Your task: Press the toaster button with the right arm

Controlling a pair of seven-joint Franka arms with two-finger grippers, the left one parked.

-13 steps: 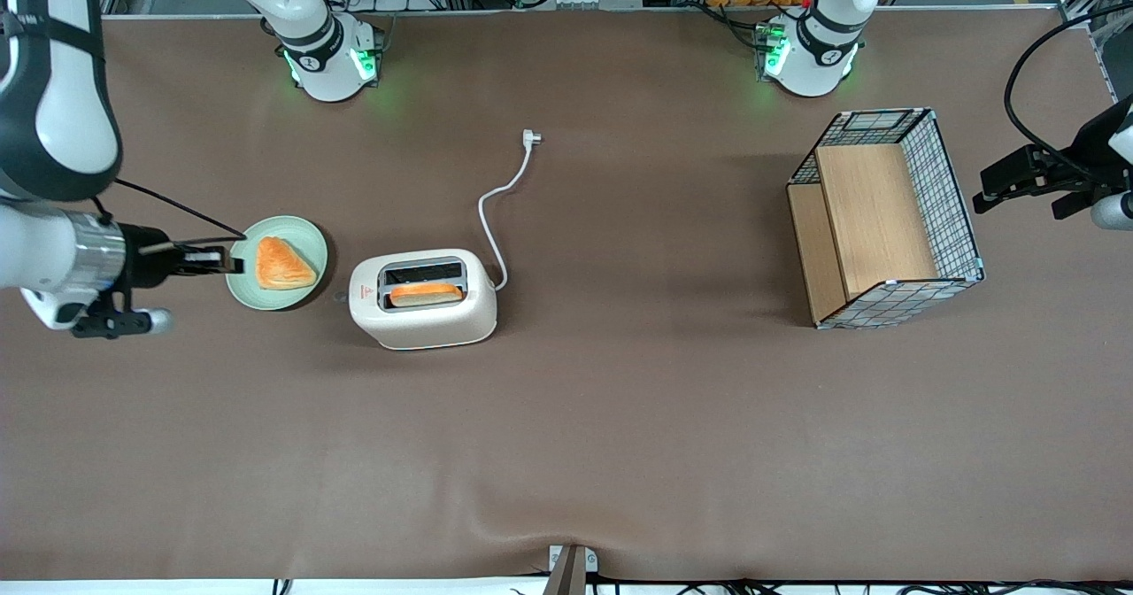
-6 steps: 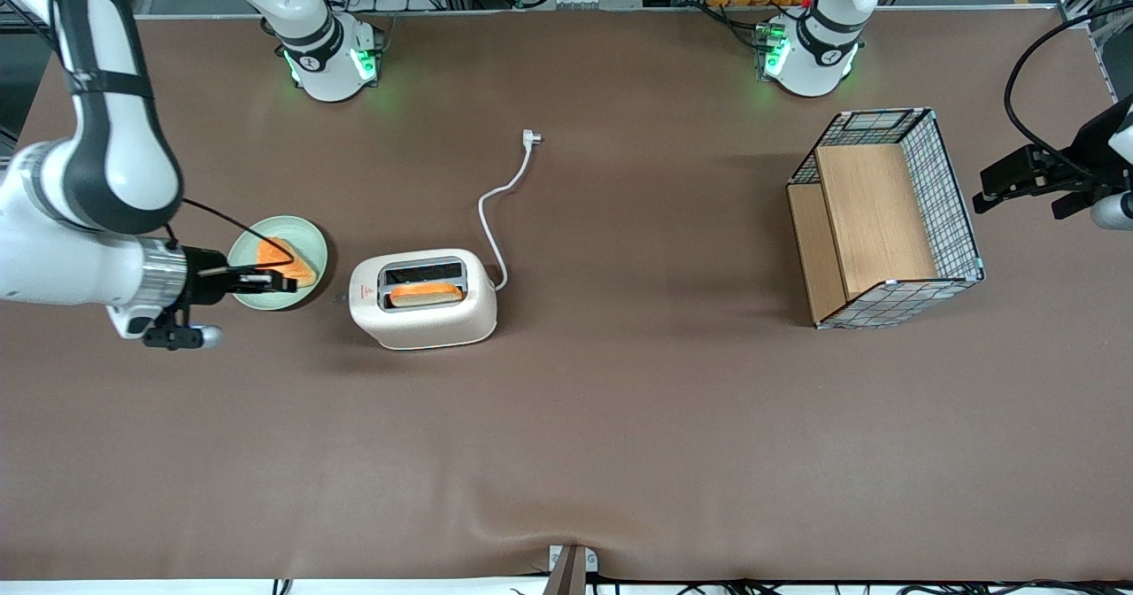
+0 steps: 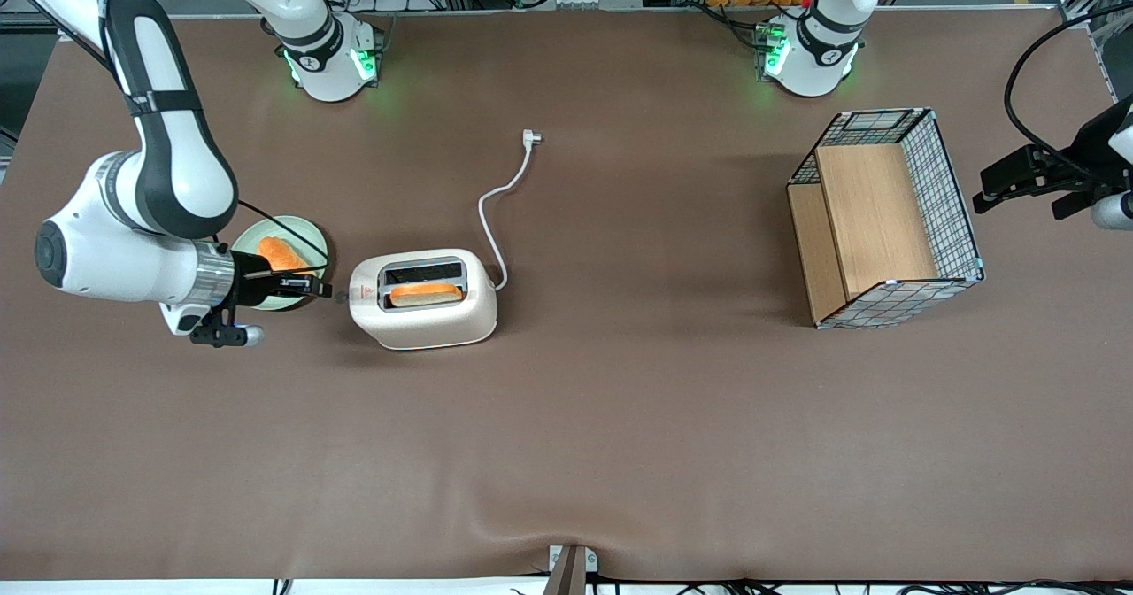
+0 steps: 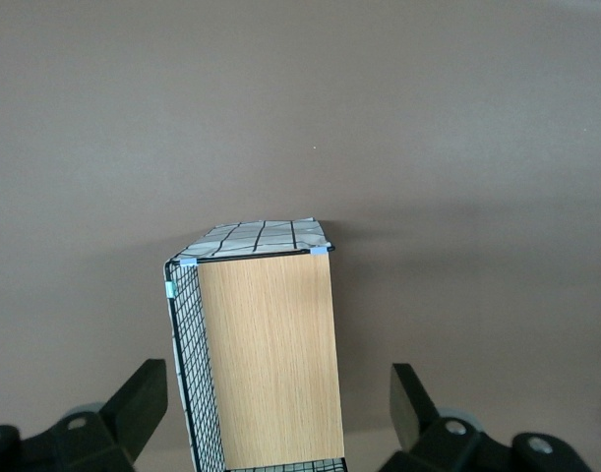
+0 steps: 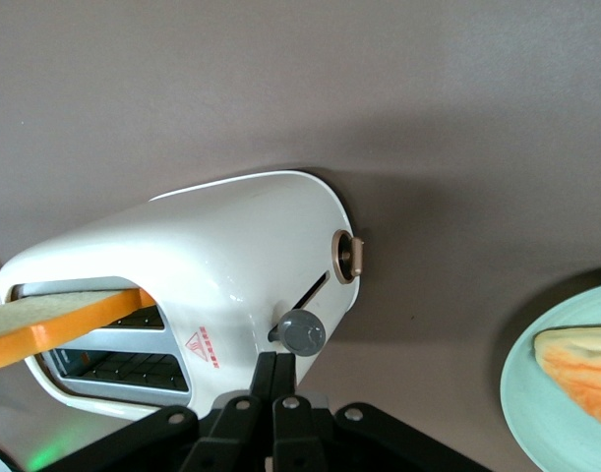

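The cream-white toaster (image 3: pixel 423 299) stands on the brown table with an orange slice of toast in the slot nearer the front camera. In the right wrist view the toaster (image 5: pixel 231 265) shows its narrow end face, where the grey lever knob, the toaster button (image 5: pixel 302 332), sticks out at the top of a slanted slot. My gripper (image 3: pixel 320 290) is shut and empty, just off that end face toward the working arm's end of the table. Its fingertips (image 5: pixel 276 360) lie right at the button. The button itself shows in the front view.
A pale green plate (image 3: pixel 317 248) with a toast slice (image 3: pixel 280 252) lies under my wrist; it also shows in the right wrist view (image 5: pixel 566 388). The toaster's white cord with plug (image 3: pixel 530 137) runs away from the front camera. A wire-and-wood basket (image 3: pixel 882 218) stands toward the parked arm's end.
My right arm has swung in from the working arm's table end, over the plate, bringing the shut gripper up to the toaster's end face. The toaster has not moved.
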